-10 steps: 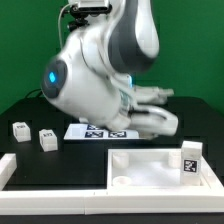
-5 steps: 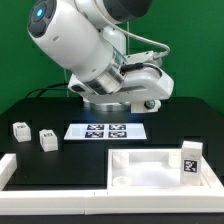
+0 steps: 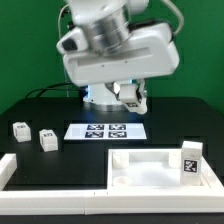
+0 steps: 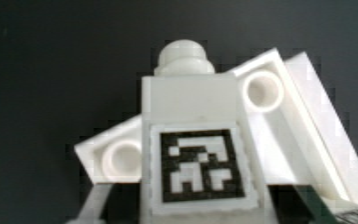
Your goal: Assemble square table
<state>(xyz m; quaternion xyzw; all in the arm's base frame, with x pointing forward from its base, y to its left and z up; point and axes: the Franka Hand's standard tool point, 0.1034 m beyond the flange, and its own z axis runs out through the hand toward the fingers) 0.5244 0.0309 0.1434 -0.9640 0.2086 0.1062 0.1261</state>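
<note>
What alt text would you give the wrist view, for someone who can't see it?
A white block leg with a black-white tag fills the close foreground, its round peg pointing away. Behind it is the white square top, two round corner sockets showing, against black.
</note>
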